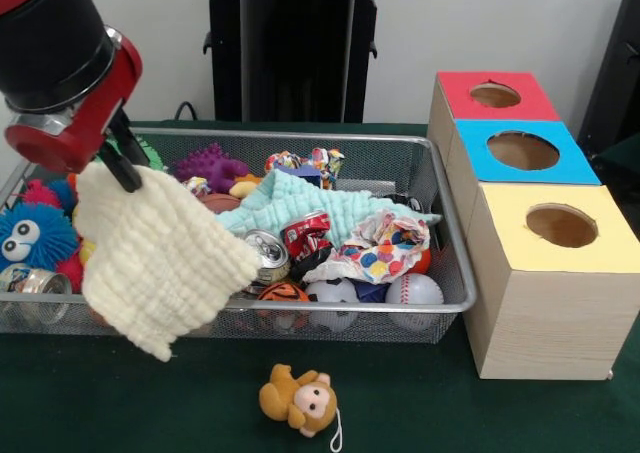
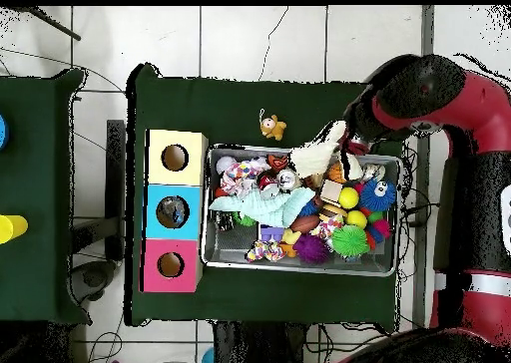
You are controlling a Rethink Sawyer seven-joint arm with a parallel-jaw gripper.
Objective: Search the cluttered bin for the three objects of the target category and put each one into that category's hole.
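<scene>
**Cream cloth held up over the left end of the wire bin**

A dark green table cover (image 1: 560, 413) lies under everything, with a pale wall behind in the front view and white floor tiles around the table in the overhead view. A wire mesh bin (image 1: 455, 273) fills the middle of the front view, crowded with toys. In the upper left of that frame the red and black arm comes down, and its gripper (image 1: 125, 168) is clenched on the top edge of a cream knitted cloth (image 1: 160, 263), which hangs down in front of the bin's left near rim. In the overhead view the same cloth (image 2: 314, 158) shows at the bin's upper edge, just beside the arm.

Inside the bin, a mint green cloth (image 1: 300, 205) is spread across the middle, with a red can (image 1: 305, 235) and a silver can (image 1: 267, 256) beside its near edge. A polka-dot cloth (image 1: 385, 248) lies to the right, above a baseball (image 1: 414, 291). A blue fuzzy ball with eyes (image 1: 32, 235) sits at the left end.

On the cover in front of the bin lies a small plush monkey (image 1: 300, 401). At the right of the frame stand three wooden boxes in a row, with a red top (image 1: 500, 95), a blue top (image 1: 525, 151) and a yellow top (image 1: 560, 228), each with a round hole.
</scene>
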